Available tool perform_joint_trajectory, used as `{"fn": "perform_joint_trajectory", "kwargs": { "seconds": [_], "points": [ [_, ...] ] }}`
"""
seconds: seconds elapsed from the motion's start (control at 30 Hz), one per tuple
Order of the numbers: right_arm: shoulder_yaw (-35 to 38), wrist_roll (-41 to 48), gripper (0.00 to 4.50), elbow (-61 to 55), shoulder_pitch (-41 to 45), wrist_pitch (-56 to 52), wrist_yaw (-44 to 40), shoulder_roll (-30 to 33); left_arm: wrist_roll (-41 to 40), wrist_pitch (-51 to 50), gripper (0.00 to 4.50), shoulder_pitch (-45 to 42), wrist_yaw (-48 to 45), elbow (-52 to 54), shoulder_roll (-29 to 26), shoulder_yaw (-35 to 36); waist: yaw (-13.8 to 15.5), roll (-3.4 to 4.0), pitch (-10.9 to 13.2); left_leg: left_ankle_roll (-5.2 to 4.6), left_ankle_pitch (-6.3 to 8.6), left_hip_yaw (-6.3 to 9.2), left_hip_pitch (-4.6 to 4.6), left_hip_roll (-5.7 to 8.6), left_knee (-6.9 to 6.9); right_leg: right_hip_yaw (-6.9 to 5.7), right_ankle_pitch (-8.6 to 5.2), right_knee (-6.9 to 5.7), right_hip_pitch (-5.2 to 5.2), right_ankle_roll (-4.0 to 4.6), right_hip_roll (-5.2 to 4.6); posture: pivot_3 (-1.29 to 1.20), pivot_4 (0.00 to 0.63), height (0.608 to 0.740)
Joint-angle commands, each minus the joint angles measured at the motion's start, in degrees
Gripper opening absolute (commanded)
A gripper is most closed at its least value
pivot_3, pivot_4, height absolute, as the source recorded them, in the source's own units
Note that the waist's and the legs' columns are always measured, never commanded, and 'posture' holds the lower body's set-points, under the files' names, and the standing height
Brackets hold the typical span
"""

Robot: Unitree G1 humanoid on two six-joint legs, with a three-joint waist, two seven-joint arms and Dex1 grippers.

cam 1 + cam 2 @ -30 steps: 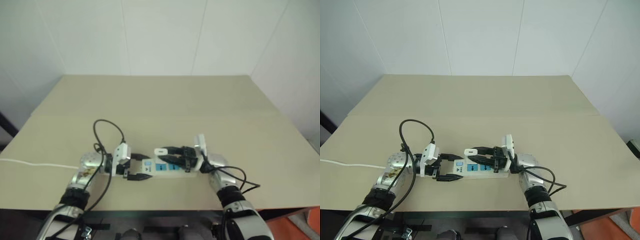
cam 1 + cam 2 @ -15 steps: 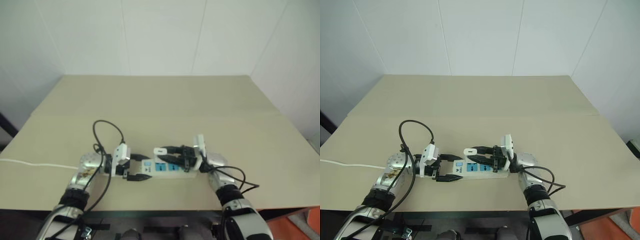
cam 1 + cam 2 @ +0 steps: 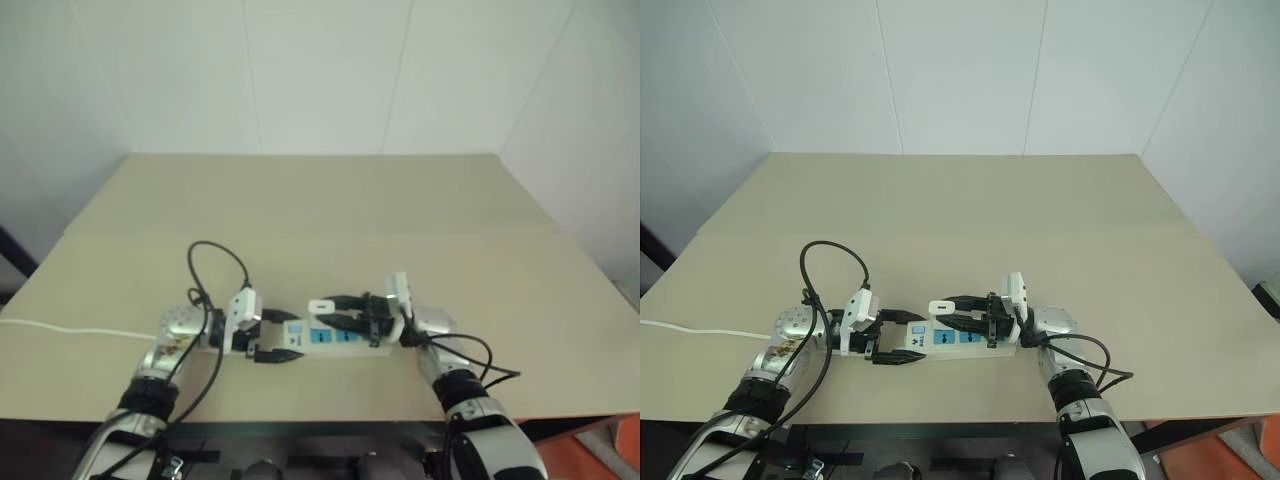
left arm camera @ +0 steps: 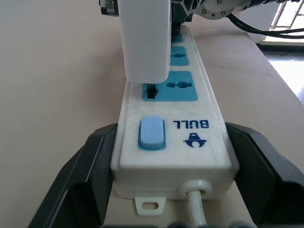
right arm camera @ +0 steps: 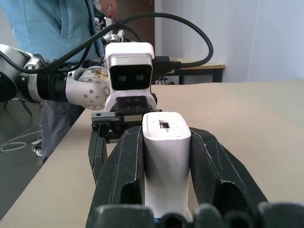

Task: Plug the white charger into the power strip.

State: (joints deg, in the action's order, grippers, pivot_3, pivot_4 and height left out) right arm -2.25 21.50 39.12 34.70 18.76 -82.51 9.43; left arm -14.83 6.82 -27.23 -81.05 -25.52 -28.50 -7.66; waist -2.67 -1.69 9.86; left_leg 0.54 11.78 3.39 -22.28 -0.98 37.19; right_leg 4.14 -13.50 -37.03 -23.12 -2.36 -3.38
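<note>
Two grippers work over one beige worktop point(image 3: 970, 200). Head views: the left gripper point(image 3: 896, 337) has its jaws clamped across the switch end of the long white plastic power strip point(image 3: 960, 338) with blue socket faces, pinning it flat. The right gripper point(image 3: 958, 310) has its jaws clamped on the small white boxy charger point(image 3: 939, 305), held just above the strip, near the left jaws. A thin white cord point(image 3: 700, 329) trails away behind the left arm.

Left wrist view: the strip sits between both black fingers point(image 4: 85, 180), which touch its sides. The charger hangs directly over the blue socket face point(image 4: 173, 89) nearest the blue rocker switch point(image 4: 151, 133); whether its prongs have entered cannot be told.

Right wrist view: the charger stands upright between the right jaws, gripped on its flat sides. A person in a blue shirt point(image 5: 52, 23) stands behind.

Judgement: insertion is in hand. Keep the charger square to the socket, press straight down, and maintain the left clamp so the strip cannot slide or tip.
</note>
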Motion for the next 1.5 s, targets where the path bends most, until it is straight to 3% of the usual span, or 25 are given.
{"fn": "perform_joint_trajectory", "kwargs": {
  "seconds": [0.03, 0.43, 0.93, 1.5],
  "points": [
    [-1.0, -3.4, 1.11, 3.1, -0.9, 1.4, 0.0, 2.5, 0.1, -0.2, 3.24, 0.0, -1.1, 2.0, -1.6, -0.1, 0.0, -0.01, 0.0, 0.0, 0.0, 0.0, 0.02, -0.01, 0.0, 0.0, 0.0, 0.0, 0.01, 0.01, 0.0, 0.0, 0.15, 0.74],
    [-1.5, -4.5, 1.11, 7.0, 2.0, 1.5, 1.7, 2.4, 0.1, -0.1, 3.24, -0.2, -1.5, 1.6, -1.3, -0.4, -0.2, -0.05, 0.0, 0.0, 0.0, 0.0, 0.15, -0.01, -0.04, 0.01, -0.02, 0.0, 0.12, 0.0, 0.0, 0.0, 0.15, 0.74],
    [-3.1, -5.7, 1.11, 14.2, 5.1, 1.3, -2.5, 2.0, 0.6, 1.8, 3.24, 0.7, -1.3, 0.2, -1.0, -0.6, -0.8, -0.05, 0.0, 0.0, 0.0, 0.01, 0.56, -0.02, -0.21, 0.01, -0.09, 0.03, 0.48, 0.02, 0.01, 0.0, 0.15, 0.74],
    [-6.0, -10.7, 1.11, 19.3, 5.9, 1.9, 1.6, 2.3, 0.5, 2.3, 3.24, 1.2, -1.5, 0.3, -1.3, -0.6, -1.3, -0.02, -0.3, 0.01, 0.01, 0.0, 1.1, -0.04, -0.36, 0.02, -0.18, 0.14, 0.94, 0.02, 0.01, 0.0, 0.15, 0.74]
  ]
}}
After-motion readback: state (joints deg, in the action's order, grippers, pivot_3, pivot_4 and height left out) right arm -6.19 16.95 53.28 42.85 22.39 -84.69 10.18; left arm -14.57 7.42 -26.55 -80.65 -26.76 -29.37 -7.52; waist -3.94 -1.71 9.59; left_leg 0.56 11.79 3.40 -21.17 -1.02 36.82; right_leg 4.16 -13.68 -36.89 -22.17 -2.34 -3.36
